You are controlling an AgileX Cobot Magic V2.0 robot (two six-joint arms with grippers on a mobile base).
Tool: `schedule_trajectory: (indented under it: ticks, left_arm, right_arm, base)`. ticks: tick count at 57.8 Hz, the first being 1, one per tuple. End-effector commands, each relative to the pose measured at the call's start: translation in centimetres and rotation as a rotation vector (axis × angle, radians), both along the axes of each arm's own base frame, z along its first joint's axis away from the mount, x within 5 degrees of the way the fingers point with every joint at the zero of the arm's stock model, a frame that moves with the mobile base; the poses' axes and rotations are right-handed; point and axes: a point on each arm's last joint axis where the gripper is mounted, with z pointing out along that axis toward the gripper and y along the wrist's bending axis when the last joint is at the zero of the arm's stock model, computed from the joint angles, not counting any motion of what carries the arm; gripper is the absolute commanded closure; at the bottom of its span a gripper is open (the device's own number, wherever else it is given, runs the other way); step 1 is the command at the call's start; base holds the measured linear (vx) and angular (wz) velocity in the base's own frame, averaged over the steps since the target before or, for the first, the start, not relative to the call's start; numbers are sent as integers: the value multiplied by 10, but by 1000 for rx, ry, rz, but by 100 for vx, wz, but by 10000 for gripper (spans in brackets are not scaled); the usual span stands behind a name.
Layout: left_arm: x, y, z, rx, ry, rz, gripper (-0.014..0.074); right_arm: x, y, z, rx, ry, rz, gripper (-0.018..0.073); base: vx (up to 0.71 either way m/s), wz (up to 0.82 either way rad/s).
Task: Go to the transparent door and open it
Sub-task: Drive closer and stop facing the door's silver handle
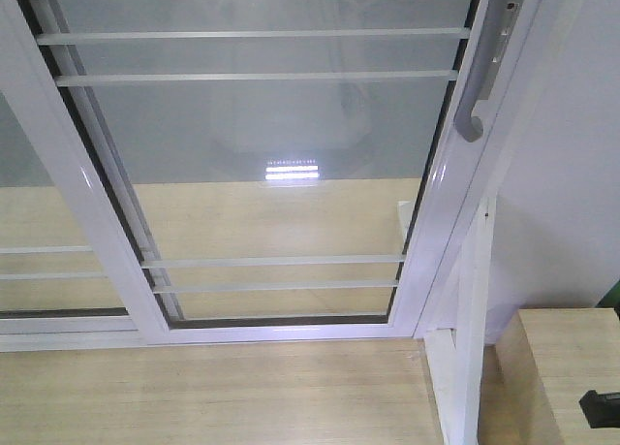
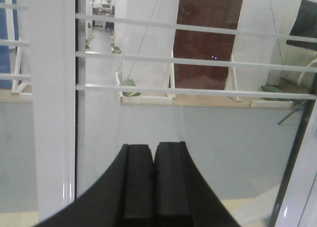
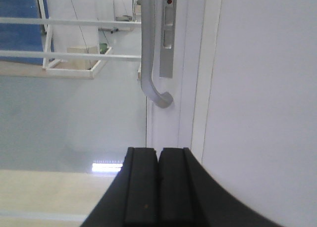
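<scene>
Two tools show, one in each wrist view. Both have their jaws pressed flat together with nothing between them. The right tool [image 3: 158, 187] sits straight below the pull handle [image 3: 147, 54] and is apart from it. The handle's hooked lower end hangs just above the fingertips in that view. The left tool [image 2: 152, 187] faces bare glass well to the side of the handle, which is absent from its view.

The handle is fixed to the stile of the transparent door [image 1: 262, 154], next to a narrow lock plate [image 3: 167, 39]. On the handle's far side from the glass, the stile sits close against a white post frame [image 1: 475, 319] and a plain wall [image 3: 267, 88], so the door looks fully closed. Thin white bars cross the pane above and below handle height. A second barred panel [image 1: 39, 261] overlaps the door on the side away from the handle. Wooden floor [image 1: 213, 397] lies at the foot of the frame, well below the handle.

The drive up to the door looks finished, and the step in hand is the reach for the handle. That calls for parting the right tool's jaws, lifting it to the straight grip above the hook and closing around it. The door would then be drawn sideways, away from the post. A grip on the hook itself might slip off.
</scene>
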Motion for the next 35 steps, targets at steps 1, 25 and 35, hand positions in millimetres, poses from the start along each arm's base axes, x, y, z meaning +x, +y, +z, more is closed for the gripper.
schedule_trajectory:
  ticks: [1,25,35]
  left_arm:
    - [-1,2,7,-18,-125,15,594]
    - [-3,2,38,-13,-205,21,594]
    - [23,-1,75,21,-173,35,594]
  right_arm:
    - [0,0,12,-8,-139,-2,561]
    - [-2,-1,55,119,-345,-2,561]
    - [25,1,100,23,-271,-6,561]
  base:
    - [0,0]
    - [0,0]
    - [0,0]
